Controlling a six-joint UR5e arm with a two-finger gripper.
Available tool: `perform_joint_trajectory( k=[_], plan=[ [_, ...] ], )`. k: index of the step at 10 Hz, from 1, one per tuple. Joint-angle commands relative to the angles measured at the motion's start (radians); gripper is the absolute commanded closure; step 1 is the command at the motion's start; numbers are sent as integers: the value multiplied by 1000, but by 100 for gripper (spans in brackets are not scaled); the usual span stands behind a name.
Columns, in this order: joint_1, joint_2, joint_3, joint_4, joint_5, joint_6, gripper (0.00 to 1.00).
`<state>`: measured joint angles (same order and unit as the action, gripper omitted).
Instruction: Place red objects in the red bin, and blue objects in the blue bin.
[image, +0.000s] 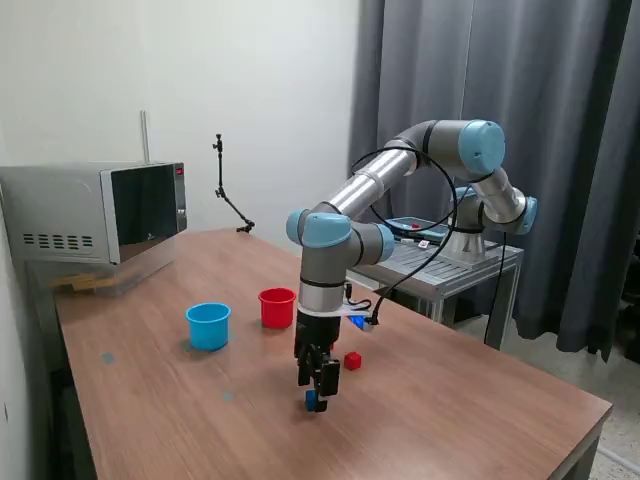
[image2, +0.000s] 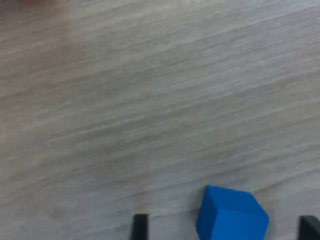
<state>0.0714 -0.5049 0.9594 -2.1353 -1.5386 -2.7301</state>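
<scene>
A dark blue cube lies on the wooden table straight under my gripper. In the wrist view the blue cube sits between the two dark fingertips, nearer one of them and touching neither. My gripper is open and low over the table. A small red cube lies on the table just beyond the gripper, toward the exterior view's right. The red bin and the light blue bin stand upright side by side farther back, the blue one toward the exterior view's left.
A microwave stands at the table's far corner on the exterior view's left. A small metal side table carries the arm's base on the exterior view's right. The wooden table's near edge runs well away from my gripper.
</scene>
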Motion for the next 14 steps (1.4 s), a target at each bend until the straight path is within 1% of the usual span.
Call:
perform_joint_trajectory(
  k=[1, 7, 9, 11, 12, 13, 14],
  plan=[
    [1, 0, -1, 0, 0, 0, 100],
    [1, 0, 4, 0, 2, 0, 100],
    [1, -6, -14, 0, 0, -8, 100],
    [-16, -49, -28, 0, -8, -31, 100],
    [-42, -82, -16, 0, -11, -33, 100],
    [-62, -111, -4, 0, -23, -33, 100],
    [-80, -136, 22, 0, -49, -48, 100]
  ],
)
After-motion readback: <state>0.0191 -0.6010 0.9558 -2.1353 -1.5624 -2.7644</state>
